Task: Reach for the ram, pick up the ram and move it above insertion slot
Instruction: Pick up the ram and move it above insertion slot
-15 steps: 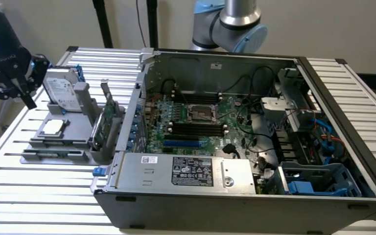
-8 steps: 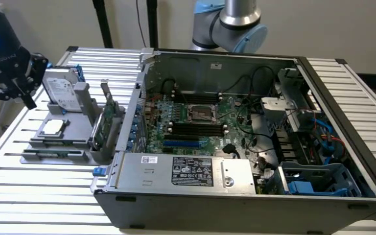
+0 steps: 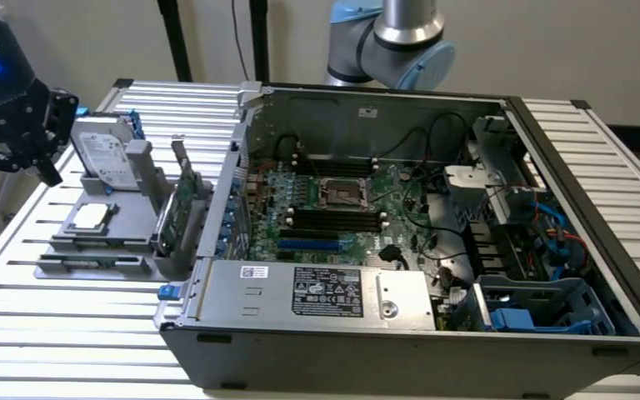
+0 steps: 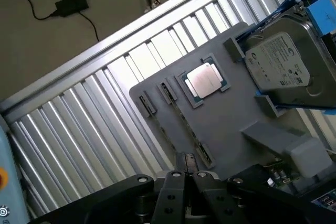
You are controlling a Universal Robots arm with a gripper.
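Black two-finger gripper [image 4: 188, 163] with fingers [image 4: 176, 182] pressed together and nothing pinched between them, hanging over the near edge of the flat grey plastic parts holder [image 3: 76, 267], just beyond the holder's side at the exterior view's left. Holder lying on the slatted aluminium table [image 3: 76, 333], used here as the landmark. Upright at the holder's far end, a silver hard drive with blue tabs [image 3: 107, 154], printed label facing the gripper. In a shallow square recess near the holder's middle, a square silver processor chip [image 3: 92, 215], lying flat. Along the holder's edge at the exterior view's right, a taller, wider green expansion card [image 3: 192, 187] standing on edge; lower, in two long slots along the holder's near edge, the ram, thin narrow green circuit-board sticks; exact seating in the holder not discernible. Ram near the gripper, untouched, with neither the drive nor the chip between them. Immediately beside the holder, at the exterior view's right, an open dark metal computer case [image 3: 587, 167] with a green motherboard [image 3: 409, 187] exposed and a row of long black slots [image 3: 337, 221] near the board's middle. Behind the case, a grey-and-blue robot arm joint [image 3: 409, 42].
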